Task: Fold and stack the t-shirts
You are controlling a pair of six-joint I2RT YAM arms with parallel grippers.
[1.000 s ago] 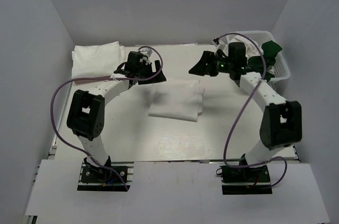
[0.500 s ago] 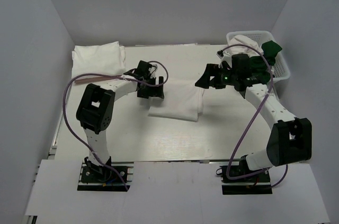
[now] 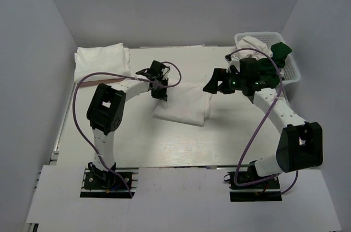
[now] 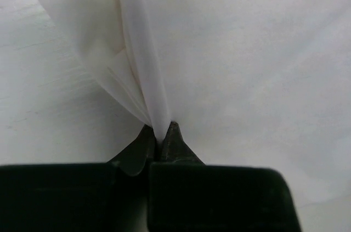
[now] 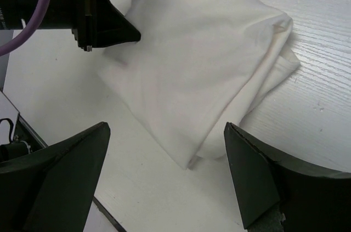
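Overhead and wrist views of a white table (image 3: pixel 164 144) with both arms reaching over one folded shirt (image 3: pixel 184 105).

**Folded shirt.** White, lying flat near the middle of the table, between the two grippers. In the right wrist view the shirt (image 5: pixel 203 62) shows layered edges at its right side and one rounded corner.

**Left gripper** (image 3: pixel 163 95). It sits at the shirt's left edge with its jaws pressed together. In the left wrist view the gripper (image 4: pixel 163 141) pinches a narrow ridge of the shirt (image 4: pixel 247 51), and the cloth rises from the fingertips in a taut pleat. The right wrist view shows the same gripper (image 5: pixel 104 21) at the cloth's far-left corner.

**Right gripper** (image 3: pixel 211 83). It hangs near the shirt's right edge with its jaws spread wide and nothing between them. In its own view the gripper (image 5: pixel 164 133) has one finger on each side of the shirt's near corner, both clear of the cloth.

**Stack** (image 3: pixel 101 61). Folded white shirts at the far-left corner of the table, well apart from the folded shirt.

**Basket** (image 3: pixel 293 74). A white lattice basket at the far-right corner, behind the right arm. It holds a crumpled white shirt (image 3: pixel 253 43) and a green shirt (image 3: pixel 281 51).
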